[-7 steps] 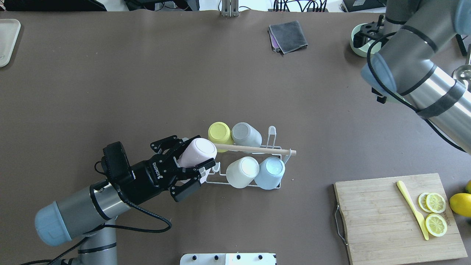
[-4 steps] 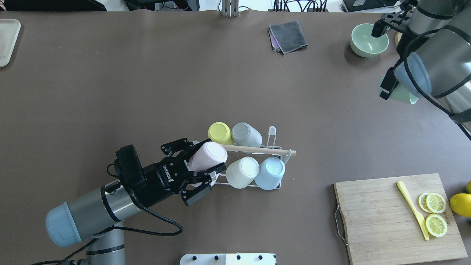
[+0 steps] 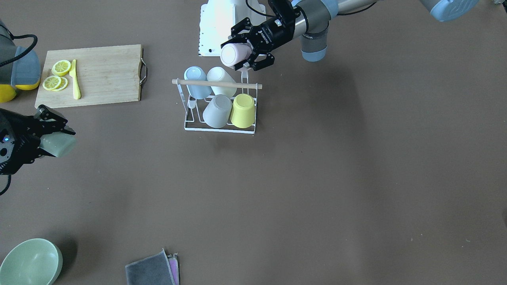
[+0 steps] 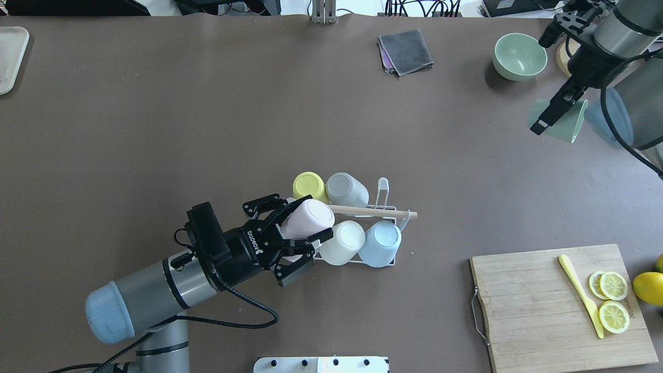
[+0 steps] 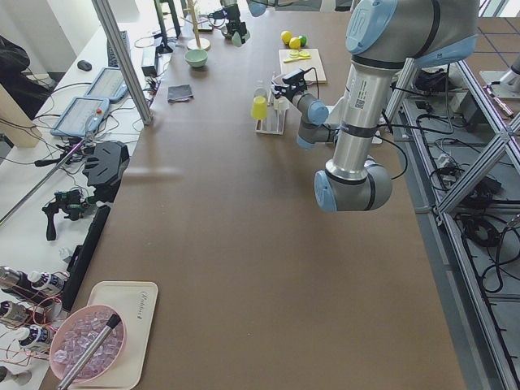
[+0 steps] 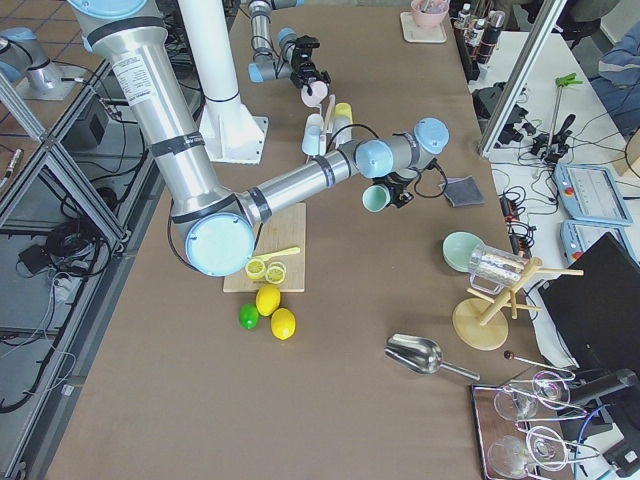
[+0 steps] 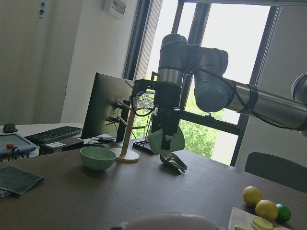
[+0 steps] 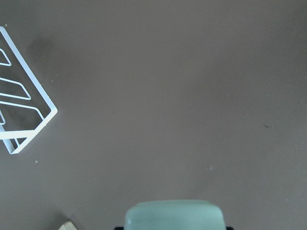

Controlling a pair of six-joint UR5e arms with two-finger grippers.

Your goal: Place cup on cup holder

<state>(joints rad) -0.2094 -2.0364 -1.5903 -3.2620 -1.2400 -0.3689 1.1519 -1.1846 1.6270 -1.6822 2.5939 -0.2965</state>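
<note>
Brown table (image 4: 207,103) spreads beneath both arms. Your left gripper (image 4: 304,220), clamped on the pink cup (image 4: 311,217), has pushed forward, so the cup now overlaps the cup holder (image 4: 378,211) ahead of its fingers. Your right gripper (image 3: 53,136), pinching a green cup (image 3: 61,145), has swung clear of the bowl (image 4: 519,56).

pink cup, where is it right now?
Overhead view: the pink cup is clamped in the left pincer at the cup holder's left end, right beside the white cup and just nearer the robot than the yellow cup.
</note>
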